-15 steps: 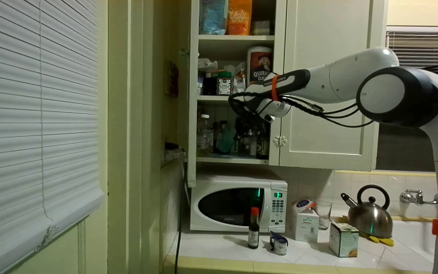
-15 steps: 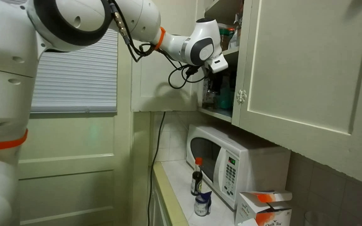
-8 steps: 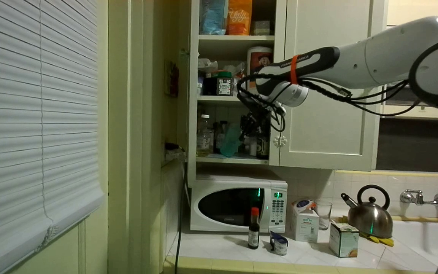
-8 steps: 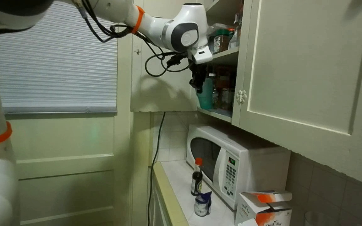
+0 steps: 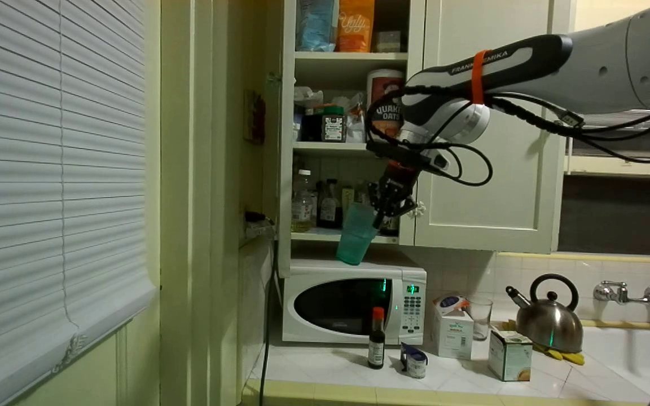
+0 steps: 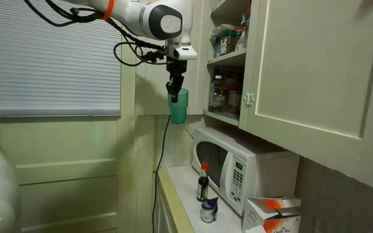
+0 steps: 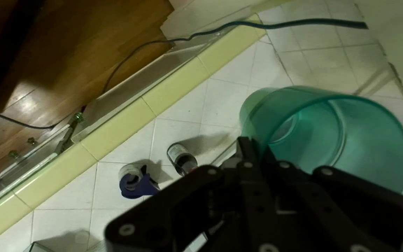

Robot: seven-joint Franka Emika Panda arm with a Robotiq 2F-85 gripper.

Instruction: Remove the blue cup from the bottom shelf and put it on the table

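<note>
Fingers clamped on blue cup nr rim — prob to keep base free for landing. Cup's tilted, clear of bottom shelf — shld straighten b4 desk, imo.

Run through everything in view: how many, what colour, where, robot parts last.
blue cup: one, teal, in midair
table: one, white, below cabinet
microwave: one, white, on table
red-capped bottle: one, dark, on table
small container: one, white and blue, on table
boxes: two, mostly white, on table
glass: one, clear, behind boxes
kettle: one, silver, near sink
cabinet: one, cream, above microwave
bottom shelf: one, white, inside cabinet
bottles: several, mixed colours, bottom shelf
jar: one, brown, green-lidded, middle shelf
oats canister: one, red, middle shelf
bags: two, blue and orange, top shelf
blinds: two sets, pale, flanking cabinet
gripper: one, black, clamped on cup's rim
arm: one, white, above gripper
</note>
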